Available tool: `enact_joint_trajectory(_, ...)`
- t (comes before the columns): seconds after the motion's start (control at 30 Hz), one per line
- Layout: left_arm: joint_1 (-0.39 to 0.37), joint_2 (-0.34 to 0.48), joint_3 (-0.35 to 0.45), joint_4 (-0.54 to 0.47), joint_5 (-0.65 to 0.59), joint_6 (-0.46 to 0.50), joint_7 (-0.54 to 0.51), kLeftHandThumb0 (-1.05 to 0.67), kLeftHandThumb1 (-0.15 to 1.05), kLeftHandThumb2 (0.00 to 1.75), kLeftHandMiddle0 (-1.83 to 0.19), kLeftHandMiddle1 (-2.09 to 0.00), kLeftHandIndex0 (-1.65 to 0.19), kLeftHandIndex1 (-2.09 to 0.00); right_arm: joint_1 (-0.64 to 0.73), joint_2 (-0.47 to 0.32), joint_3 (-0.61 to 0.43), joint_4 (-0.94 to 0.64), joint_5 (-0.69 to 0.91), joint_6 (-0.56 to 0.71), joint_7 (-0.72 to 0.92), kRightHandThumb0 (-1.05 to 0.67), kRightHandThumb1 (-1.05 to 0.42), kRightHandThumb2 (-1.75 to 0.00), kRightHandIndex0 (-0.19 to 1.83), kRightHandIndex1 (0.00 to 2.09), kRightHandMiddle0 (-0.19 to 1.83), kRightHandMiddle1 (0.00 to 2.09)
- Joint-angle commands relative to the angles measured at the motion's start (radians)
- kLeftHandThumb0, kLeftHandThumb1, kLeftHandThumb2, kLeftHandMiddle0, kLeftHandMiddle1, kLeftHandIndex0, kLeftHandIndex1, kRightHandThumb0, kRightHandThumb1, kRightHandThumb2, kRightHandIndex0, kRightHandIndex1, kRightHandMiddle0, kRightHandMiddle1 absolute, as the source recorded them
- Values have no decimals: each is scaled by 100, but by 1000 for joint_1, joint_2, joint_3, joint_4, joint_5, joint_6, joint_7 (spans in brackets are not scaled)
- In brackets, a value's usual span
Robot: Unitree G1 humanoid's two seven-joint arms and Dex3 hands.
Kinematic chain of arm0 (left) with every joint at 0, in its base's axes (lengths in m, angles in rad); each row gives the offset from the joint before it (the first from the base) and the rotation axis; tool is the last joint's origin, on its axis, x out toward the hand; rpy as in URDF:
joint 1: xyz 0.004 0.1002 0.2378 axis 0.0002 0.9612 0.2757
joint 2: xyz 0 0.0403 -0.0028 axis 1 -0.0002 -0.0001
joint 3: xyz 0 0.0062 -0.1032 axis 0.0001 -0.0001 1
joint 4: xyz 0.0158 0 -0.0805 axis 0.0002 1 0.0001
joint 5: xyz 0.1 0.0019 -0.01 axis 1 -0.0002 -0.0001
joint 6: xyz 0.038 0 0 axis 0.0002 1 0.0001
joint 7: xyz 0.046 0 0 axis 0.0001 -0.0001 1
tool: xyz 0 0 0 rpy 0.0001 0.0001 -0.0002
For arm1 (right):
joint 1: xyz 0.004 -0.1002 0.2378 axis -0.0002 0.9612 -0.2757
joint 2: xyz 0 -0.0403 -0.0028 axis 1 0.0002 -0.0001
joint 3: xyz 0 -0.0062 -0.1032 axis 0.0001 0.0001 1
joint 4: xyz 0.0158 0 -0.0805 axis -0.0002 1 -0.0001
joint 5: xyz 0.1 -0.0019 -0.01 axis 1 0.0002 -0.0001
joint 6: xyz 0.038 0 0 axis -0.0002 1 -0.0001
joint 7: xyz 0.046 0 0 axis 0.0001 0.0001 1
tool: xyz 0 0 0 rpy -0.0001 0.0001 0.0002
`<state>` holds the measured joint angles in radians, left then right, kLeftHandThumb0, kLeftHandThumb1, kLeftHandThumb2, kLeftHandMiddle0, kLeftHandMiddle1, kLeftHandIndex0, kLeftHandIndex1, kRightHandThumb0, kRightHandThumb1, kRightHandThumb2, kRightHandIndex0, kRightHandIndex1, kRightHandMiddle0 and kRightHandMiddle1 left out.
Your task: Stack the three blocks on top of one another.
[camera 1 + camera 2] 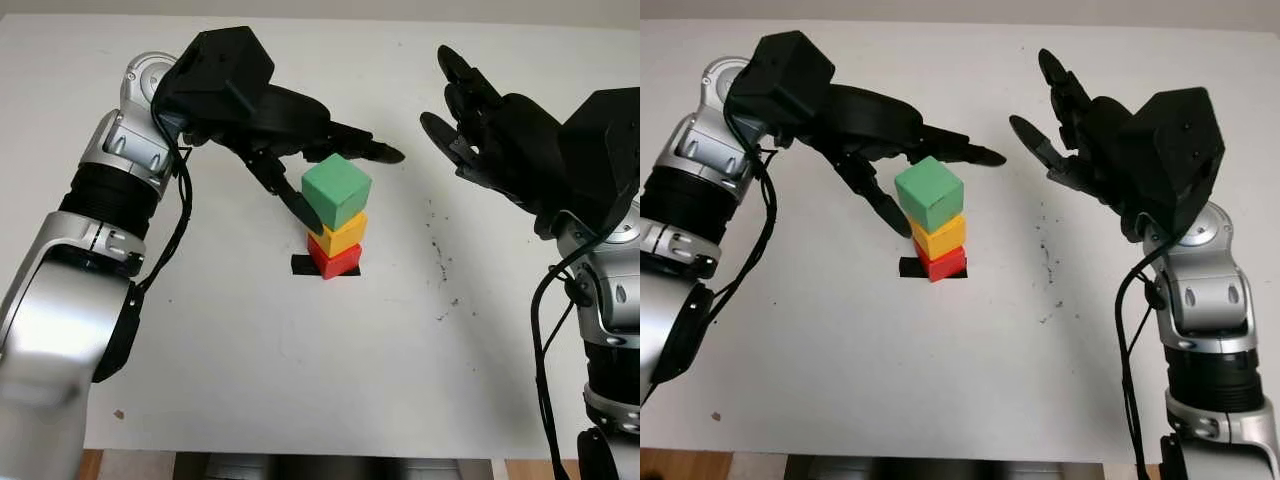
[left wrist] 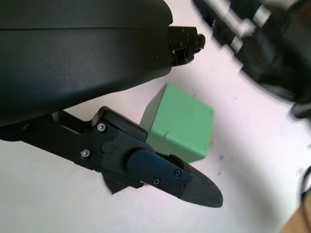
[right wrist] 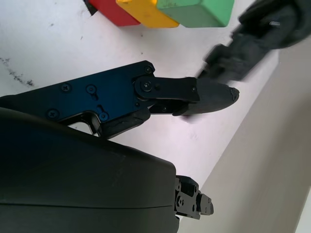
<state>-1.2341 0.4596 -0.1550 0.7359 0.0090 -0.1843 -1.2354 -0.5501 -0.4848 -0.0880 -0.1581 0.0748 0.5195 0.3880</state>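
Three blocks stand stacked at the table's middle: a red block [image 1: 335, 261] at the bottom, a yellow block [image 1: 344, 235] on it, and a green block [image 1: 336, 189] on top, turned a little askew. My left hand [image 1: 352, 190] is open around the green block [image 2: 180, 124]: its long fingers [image 1: 368, 151] reach past the block's far side with a gap, and its thumb [image 1: 299, 206] sits close against the near left side. My right hand [image 1: 462, 112] is open, raised to the right of the stack and well apart from it.
A black tape mark [image 1: 301, 265] lies on the white table [image 1: 250, 360] under the red block. Small dark specks [image 1: 437, 250] dot the surface right of the stack. The table's front edge [image 1: 300, 455] runs near the picture's bottom.
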Motion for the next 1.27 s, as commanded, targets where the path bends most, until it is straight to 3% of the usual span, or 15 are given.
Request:
enact_joint_trajectory(0.0,15,48,58,-41,-38,43,26,-98,94,7,19,0,19,0,16,4,-15,-16,11,1,-5,-73,-105,-42,-19,0,-14,5)
enact_joint_trajectory(0.1,28,83,110,-66,-97,133,38,-102,96,7,19,0,19,0,21,6,-19,-16,20,-2,-10,-72,-105,-44,-19,0,-15,5)
enact_joint_trajectory(0.27,168,133,248,-208,-196,217,175,-105,104,51,19,0,19,0,31,33,-36,-8,40,-6,-34,-68,-105,-45,-19,0,-14,5)
enact_joint_trajectory(0.5,412,43,416,-428,-330,344,514,-94,105,63,19,0,19,0,78,107,-13,6,18,-74,-104,-66,-105,-51,-19,0,-16,5)
enact_joint_trajectory(0.6,509,4,432,-500,-320,320,627,-91,105,64,19,0,19,0,105,148,-19,22,22,-121,-130,-68,-105,-57,-19,0,-19,4)
enact_joint_trajectory(0.8,692,-115,413,-596,-263,183,823,-82,105,55,19,0,19,0,146,239,-31,65,34,-195,-204,-70,-105,-72,-19,0,-19,0)
enact_joint_trajectory(1.03,853,-187,385,-587,-203,14,909,-83,105,58,19,0,19,0,190,292,-48,73,66,-213,-239,-77,-105,-74,-19,0,-19,0)
enact_joint_trajectory(1.23,939,-250,349,-581,-160,-82,970,-82,105,60,19,0,19,0,218,321,-54,46,100,-206,-264,-74,-105,-76,-19,0,-19,0)
